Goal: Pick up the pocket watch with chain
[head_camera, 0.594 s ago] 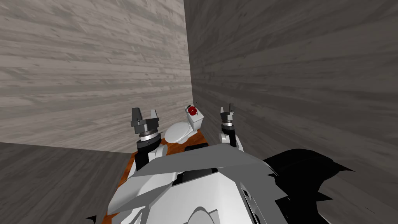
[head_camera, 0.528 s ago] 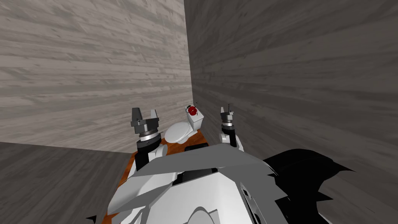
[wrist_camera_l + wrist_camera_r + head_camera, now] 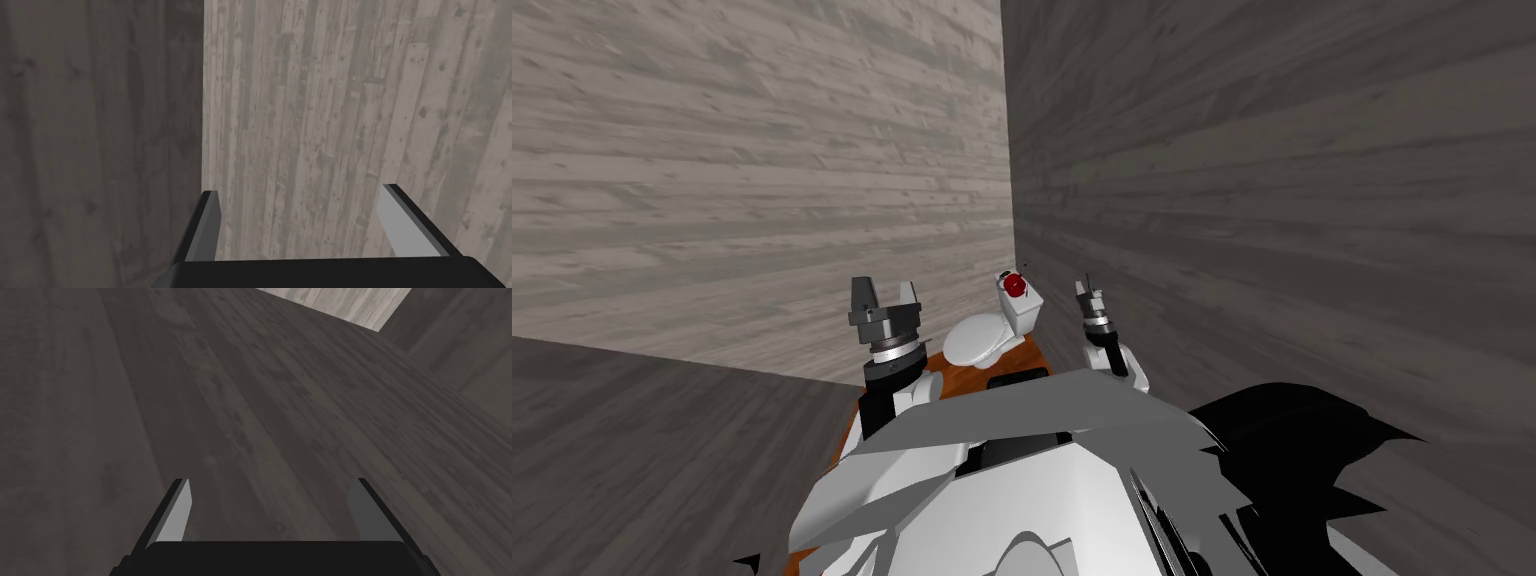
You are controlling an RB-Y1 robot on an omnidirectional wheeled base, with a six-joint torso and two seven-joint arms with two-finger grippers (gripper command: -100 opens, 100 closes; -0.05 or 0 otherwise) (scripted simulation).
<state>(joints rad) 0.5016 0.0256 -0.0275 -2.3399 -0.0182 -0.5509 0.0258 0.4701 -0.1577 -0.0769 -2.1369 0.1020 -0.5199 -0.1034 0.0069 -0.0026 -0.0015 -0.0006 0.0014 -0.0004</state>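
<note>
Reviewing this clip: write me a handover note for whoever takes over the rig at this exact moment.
Left gripper: open, empty, raised beside the toilet bowl.
Right gripper: open, empty, raised beside the toilet tank, by the darker wall.
Pocket watch: small and red, lies on the tank's top; chain too small to tell.
Done: nothing grasped.
Left: bring the right gripper, seemingly nearer, to the tank top, shut its fingers on the watch, lift.

1. My head view has turned a little. The wall corner and the toilet now sit slightly further right in it.
2. The right end effector now leans toward the toilet, where before it stood upright.
</note>
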